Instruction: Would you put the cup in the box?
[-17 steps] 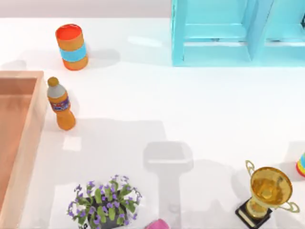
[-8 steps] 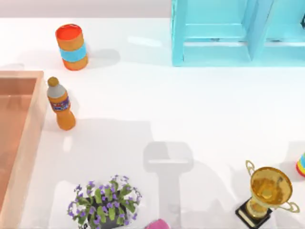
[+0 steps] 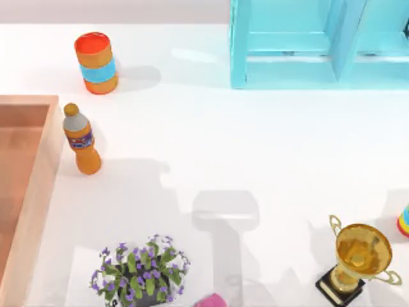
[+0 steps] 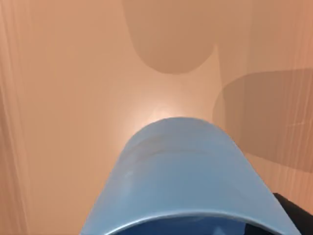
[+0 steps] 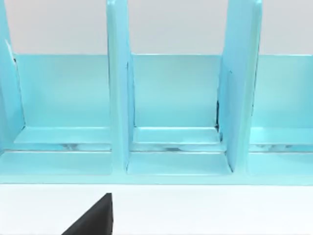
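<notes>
While the left wrist view looks down on the blue cup (image 4: 188,178) over the peach floor of the box (image 3: 29,185), at the top view's left edge, I cannot tell either gripper's finger state.

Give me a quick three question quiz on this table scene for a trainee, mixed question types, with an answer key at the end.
1. True or false: the orange bottle lies on its side.
2. In the left wrist view, the blue cup is above which surface? A) the white table B) the box floor C) the turquoise shelf frame
3. What stands nearest the table's lower right corner in the top view?

Key: 1. False, it stands upright beside the box. 2. B. 3. The gold trophy.
</notes>
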`<state>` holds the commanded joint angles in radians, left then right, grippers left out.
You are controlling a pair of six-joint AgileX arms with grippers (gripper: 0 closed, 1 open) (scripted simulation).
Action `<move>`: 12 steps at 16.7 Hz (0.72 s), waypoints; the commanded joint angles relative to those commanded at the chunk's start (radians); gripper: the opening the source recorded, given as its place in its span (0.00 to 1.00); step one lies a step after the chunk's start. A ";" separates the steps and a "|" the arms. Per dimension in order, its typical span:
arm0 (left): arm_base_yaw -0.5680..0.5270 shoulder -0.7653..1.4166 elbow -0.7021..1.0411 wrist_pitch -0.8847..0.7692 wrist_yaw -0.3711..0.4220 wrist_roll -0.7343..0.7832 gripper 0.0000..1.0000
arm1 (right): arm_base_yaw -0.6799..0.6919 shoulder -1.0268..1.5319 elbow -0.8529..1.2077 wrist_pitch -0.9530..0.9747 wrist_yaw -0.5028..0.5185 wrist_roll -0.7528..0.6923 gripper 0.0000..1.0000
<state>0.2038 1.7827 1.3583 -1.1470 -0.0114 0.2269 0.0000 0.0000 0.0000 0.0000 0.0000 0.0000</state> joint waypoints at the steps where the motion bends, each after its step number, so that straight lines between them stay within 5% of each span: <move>1: 0.000 0.000 0.000 0.000 0.000 0.000 0.00 | 0.000 0.000 0.000 0.000 0.000 0.000 1.00; 12: 0.000 0.000 0.000 0.000 0.000 0.000 0.83 | 0.000 0.000 0.000 0.000 0.000 0.000 1.00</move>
<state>0.2038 1.7827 1.3583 -1.1470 -0.0114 0.2269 0.0000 0.0000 0.0000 0.0000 0.0000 0.0000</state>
